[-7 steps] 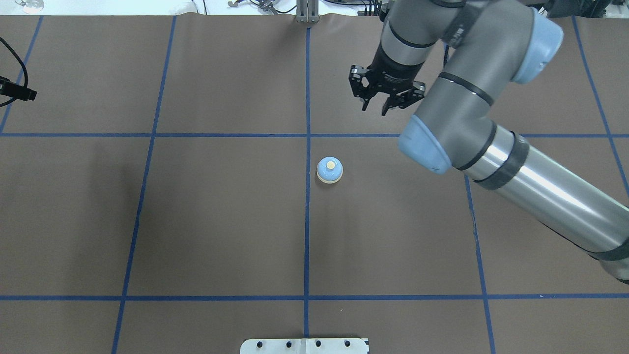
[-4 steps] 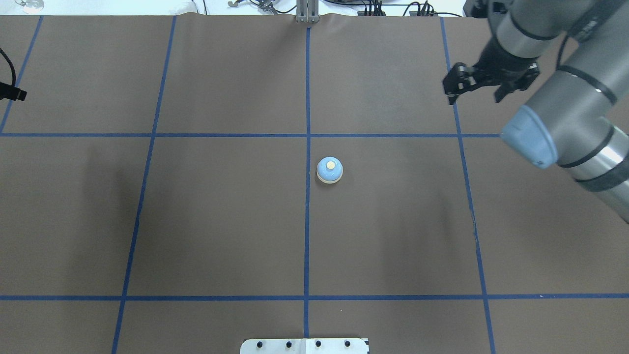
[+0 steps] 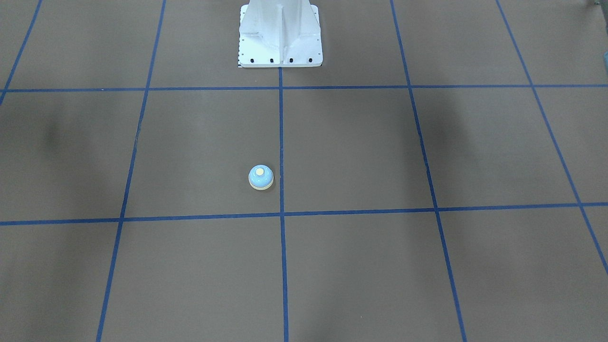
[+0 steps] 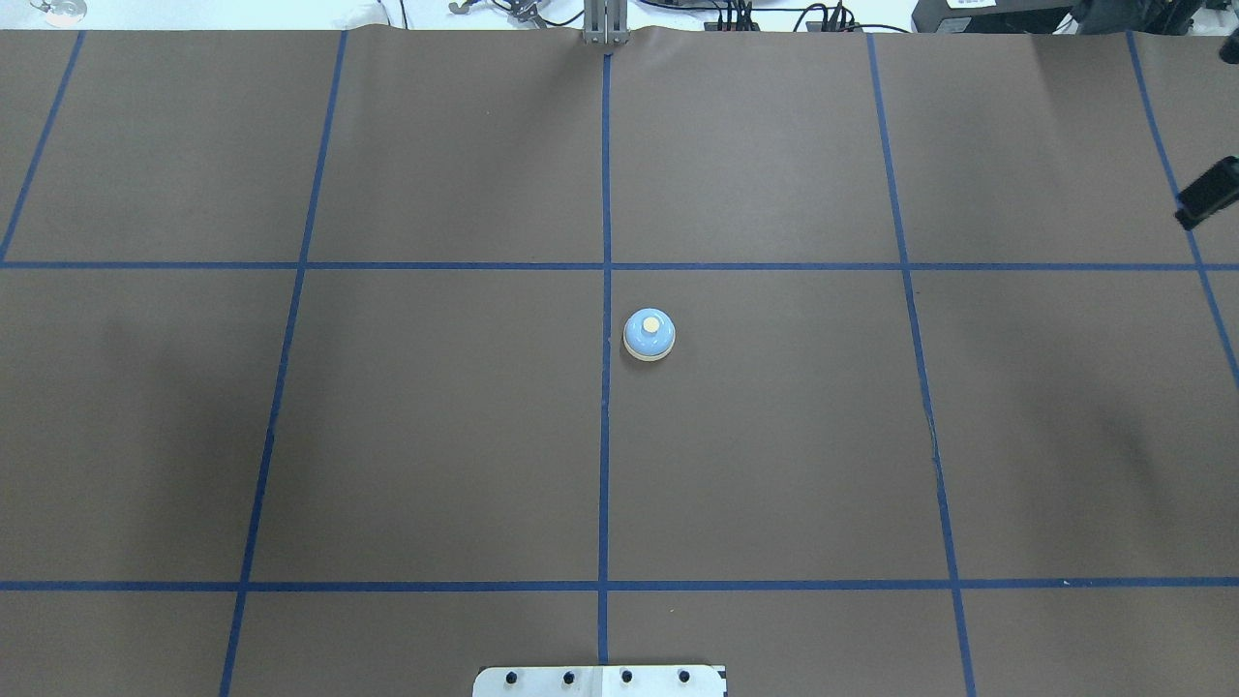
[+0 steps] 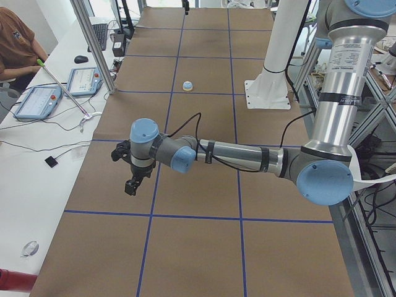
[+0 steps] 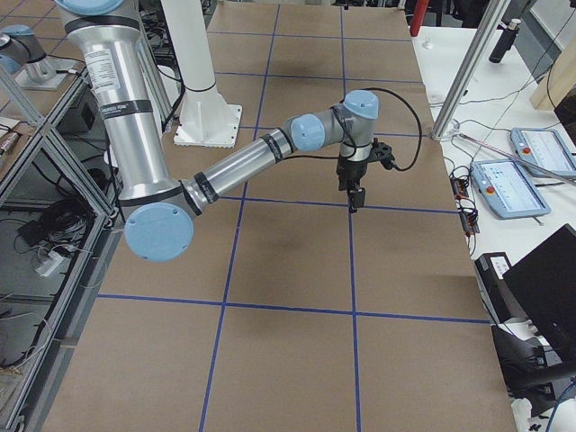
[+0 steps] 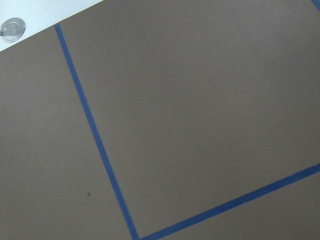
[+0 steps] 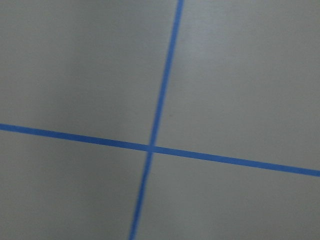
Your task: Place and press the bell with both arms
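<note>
Bell (image 4: 649, 335): sitting upright at frame centre, axis vertical, button facing up. Left gripper (image 5: 132, 184), right gripper (image 6: 353, 198): hanging fingers-down, well apart from it; jaws wide open.

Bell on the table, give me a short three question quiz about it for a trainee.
1. True or false: the bell lies tipped on its side.
2. In the overhead view, where does the bell sit relative to the centre tape line? A) left of it B) just right of it C) across it
3. Fill in: the bell's top button is ___ coloured.
Key: 1 false; 2 B; 3 cream.
</note>
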{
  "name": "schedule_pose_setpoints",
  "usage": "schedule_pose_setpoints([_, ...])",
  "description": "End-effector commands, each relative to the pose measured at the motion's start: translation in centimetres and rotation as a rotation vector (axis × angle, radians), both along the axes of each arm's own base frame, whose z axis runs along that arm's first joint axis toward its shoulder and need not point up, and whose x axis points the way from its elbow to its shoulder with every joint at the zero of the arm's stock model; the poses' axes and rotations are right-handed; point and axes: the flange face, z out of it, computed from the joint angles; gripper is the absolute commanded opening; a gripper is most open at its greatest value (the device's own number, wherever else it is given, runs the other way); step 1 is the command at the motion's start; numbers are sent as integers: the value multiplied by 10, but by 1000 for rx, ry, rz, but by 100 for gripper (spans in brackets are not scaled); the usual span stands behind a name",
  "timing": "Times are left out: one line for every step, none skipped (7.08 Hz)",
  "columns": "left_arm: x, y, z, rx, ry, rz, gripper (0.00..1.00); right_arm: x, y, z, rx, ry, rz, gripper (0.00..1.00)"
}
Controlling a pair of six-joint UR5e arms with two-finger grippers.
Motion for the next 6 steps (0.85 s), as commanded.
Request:
schedule_pose_setpoints([-31, 24, 22, -33, -34, 68, 100, 65, 27, 75, -70, 9, -7, 100])
schedule_pose_setpoints([-33, 49, 51, -70, -46, 87, 100, 81, 39, 102, -129, 8, 26, 100])
schedule_pose_setpoints([-34, 51, 52, -84, -38, 76, 100, 87, 39, 125, -174, 12, 36, 100])
schedule_pose_setpoints([-35, 53, 54, -100, -35, 63, 100, 92, 42, 141, -208, 12, 44, 100])
schedule_pose_setpoints([-34, 55, 51, -133, -17, 16, 100, 94, 50, 150, -213, 12, 46, 100])
schedule_pose_setpoints([-30, 57, 43, -140, 36, 23, 100, 94, 66, 166, -205, -26, 49, 100])
